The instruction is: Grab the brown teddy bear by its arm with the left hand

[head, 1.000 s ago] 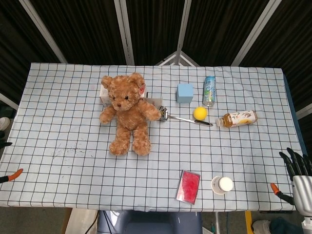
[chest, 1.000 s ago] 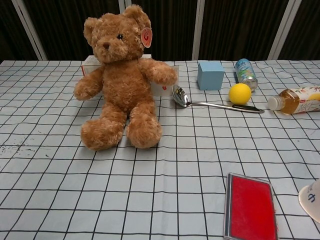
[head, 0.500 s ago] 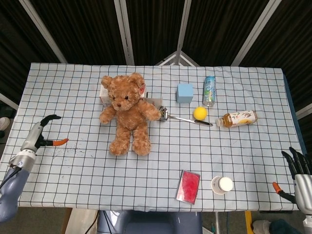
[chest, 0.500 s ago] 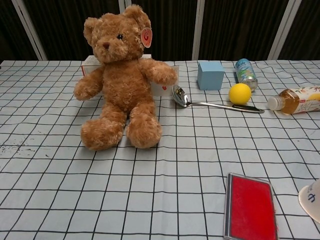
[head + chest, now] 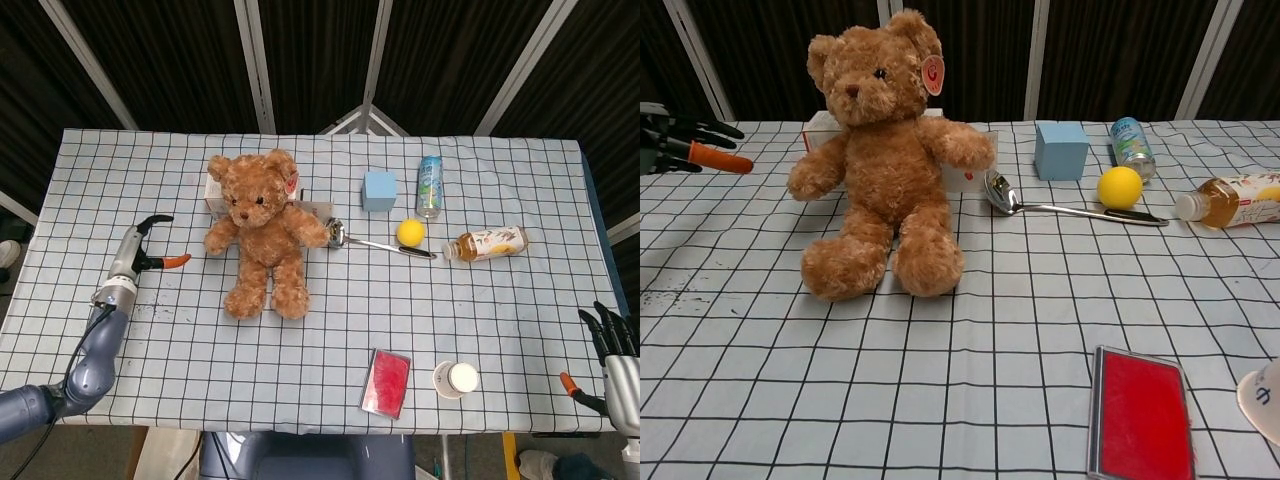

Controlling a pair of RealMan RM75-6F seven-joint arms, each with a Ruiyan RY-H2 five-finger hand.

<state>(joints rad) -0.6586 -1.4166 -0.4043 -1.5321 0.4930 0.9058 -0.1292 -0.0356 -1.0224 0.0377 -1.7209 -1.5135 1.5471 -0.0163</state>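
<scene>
The brown teddy bear [image 5: 262,225] [image 5: 885,150] sits upright on the checked tablecloth, leaning back against a white box, both arms spread. My left hand [image 5: 142,253] [image 5: 675,145] hovers to the left of the bear's nearer arm [image 5: 817,172], fingers spread and empty, with a gap between them and the plush. My right hand [image 5: 613,340] hangs off the table's right front corner, fingers apart, holding nothing.
To the bear's right lie a metal ladle [image 5: 375,241], a yellow ball [image 5: 411,232], a light blue cube [image 5: 379,190], a can [image 5: 429,186] and a tipped bottle [image 5: 487,243]. A red card case [image 5: 386,382] and a white cup [image 5: 456,379] sit near the front edge.
My left arm has swung in from the table's left edge and come down toward the bear, now close to its arm. The right hand has barely moved.
</scene>
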